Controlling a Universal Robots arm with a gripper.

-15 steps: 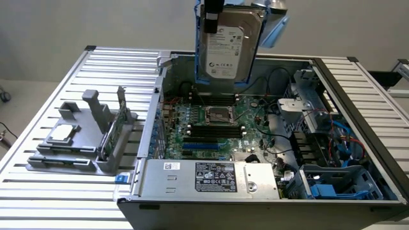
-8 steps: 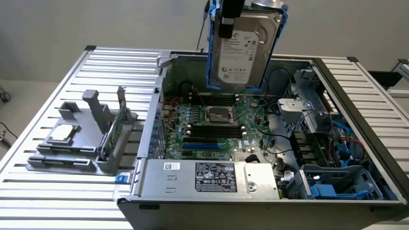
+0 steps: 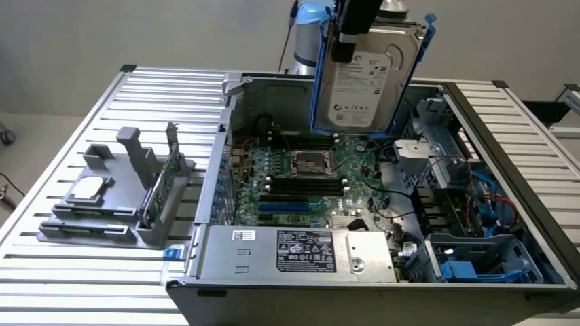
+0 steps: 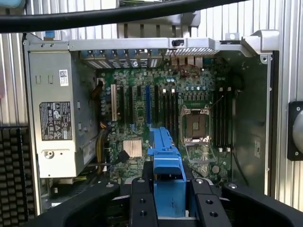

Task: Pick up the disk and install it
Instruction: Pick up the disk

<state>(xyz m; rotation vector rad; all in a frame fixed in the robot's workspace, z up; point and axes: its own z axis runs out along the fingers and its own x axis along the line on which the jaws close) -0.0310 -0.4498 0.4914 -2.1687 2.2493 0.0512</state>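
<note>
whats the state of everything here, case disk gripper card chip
computer case, lying flat, side open
disk, lifted, upright, over the case
gripper, shut on the disk's blue rail
green card, standing on edge in the grey stand
chip, lying flat on the stand

Open computer case (image 3: 272, 309), grey rack (image 3: 100, 229)

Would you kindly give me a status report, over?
Gripper shut on the disk. Disk hanging upright above open case. Motherboard below. Not yet installed.

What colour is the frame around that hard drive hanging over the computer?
Blue plastic rails frame the disk; clearest in the exterior view.
</note>
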